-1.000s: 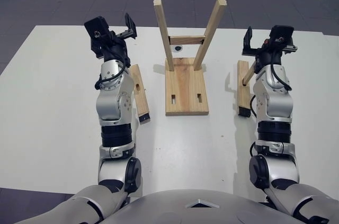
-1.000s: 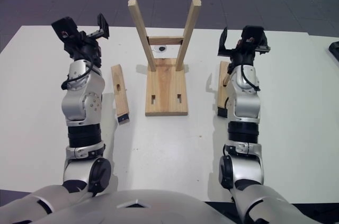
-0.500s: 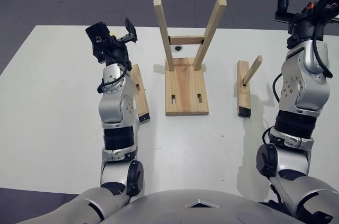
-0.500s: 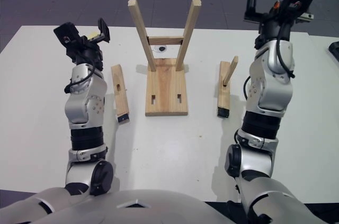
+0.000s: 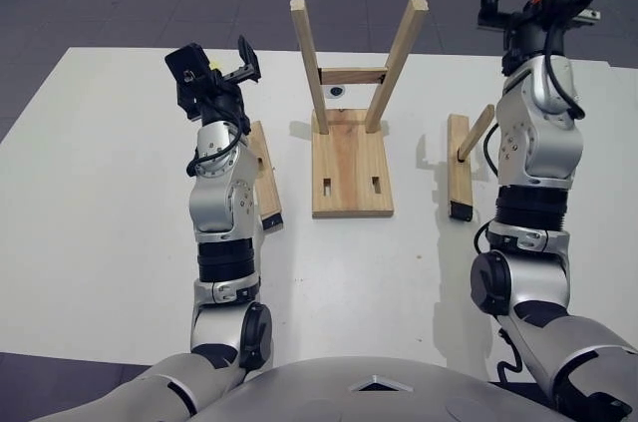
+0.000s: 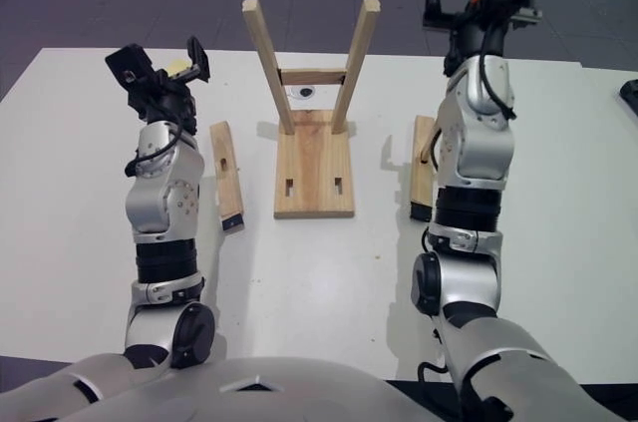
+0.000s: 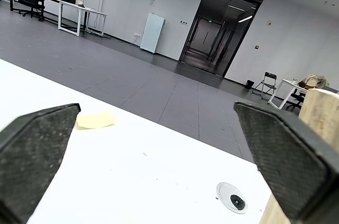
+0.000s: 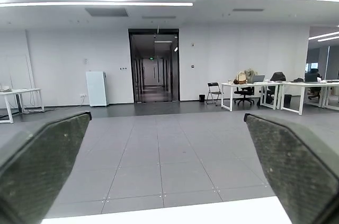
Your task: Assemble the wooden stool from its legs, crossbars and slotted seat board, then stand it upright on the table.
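Note:
The slotted seat board [image 5: 351, 171] lies flat at mid-table. Two legs [image 5: 307, 61] [image 5: 397, 55] stand in its far slots, joined by a crossbar [image 5: 351, 75]; its two near slots are open. A loose leg [image 5: 266, 183] lies left of the board, partly hidden by my left arm. Another loose leg [image 5: 458, 171] lies to the right, with a crossbar [image 5: 477, 131] sticking up from it. My left gripper [image 5: 231, 63] is open over the far end of the left leg, holding nothing. My right gripper [image 5: 518, 1] is open, raised high above the table's far right.
The white table [image 5: 110, 203] has free room on both sides and in front of the board. A round cable grommet [image 5: 335, 91] sits behind the board and a yellow note [image 7: 95, 120] lies on the far left. A dark object [image 6: 629, 90] is at the right edge.
My right arm lifted from beside the right loose leg to high above the table, then swung slightly inward. The left arm barely shifted. The wooden parts stayed put.

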`<state>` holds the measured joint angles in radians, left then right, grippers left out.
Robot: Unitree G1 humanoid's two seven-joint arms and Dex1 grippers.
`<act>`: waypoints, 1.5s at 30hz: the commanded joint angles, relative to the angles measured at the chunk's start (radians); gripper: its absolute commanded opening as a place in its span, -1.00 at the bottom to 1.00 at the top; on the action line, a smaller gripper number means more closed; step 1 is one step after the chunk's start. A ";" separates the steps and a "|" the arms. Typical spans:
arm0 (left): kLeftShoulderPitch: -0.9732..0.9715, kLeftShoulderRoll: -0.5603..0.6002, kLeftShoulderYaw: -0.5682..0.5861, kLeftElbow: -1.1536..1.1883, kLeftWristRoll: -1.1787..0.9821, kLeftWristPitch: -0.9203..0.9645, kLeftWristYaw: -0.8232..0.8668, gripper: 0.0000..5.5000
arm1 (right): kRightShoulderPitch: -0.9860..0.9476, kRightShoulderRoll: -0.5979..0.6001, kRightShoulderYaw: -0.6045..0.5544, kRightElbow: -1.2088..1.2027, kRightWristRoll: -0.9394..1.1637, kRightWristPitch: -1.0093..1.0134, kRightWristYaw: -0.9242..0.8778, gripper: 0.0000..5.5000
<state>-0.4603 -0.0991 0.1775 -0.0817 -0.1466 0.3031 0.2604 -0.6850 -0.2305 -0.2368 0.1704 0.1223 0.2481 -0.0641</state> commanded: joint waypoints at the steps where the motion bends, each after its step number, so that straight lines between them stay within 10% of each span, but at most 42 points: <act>1: 0.013 0.006 -0.012 0.005 0.012 0.014 -0.005 0.96 | 0.170 0.025 0.011 0.113 -0.052 0.014 -0.046 0.96; 17: 0.013 0.013 -0.002 0.035 0.016 -0.008 0.002 0.96 | 0.157 0.014 -0.017 -0.008 -0.009 -0.053 -0.011 0.96; 30: 0.096 0.003 -0.021 -0.081 0.043 0.021 0.019 0.96 | 0.533 -0.015 0.021 -0.589 0.020 0.376 0.041 0.96; 45: 0.063 0.022 -0.018 -0.074 0.030 0.104 -0.010 0.96 | 0.584 0.040 0.101 -0.478 -0.032 0.536 0.026 0.96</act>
<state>-0.3741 -0.0765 0.1634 -0.1643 -0.1106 0.3753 0.2510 -0.0845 -0.2028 -0.1206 -0.3138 0.0865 0.7340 -0.0286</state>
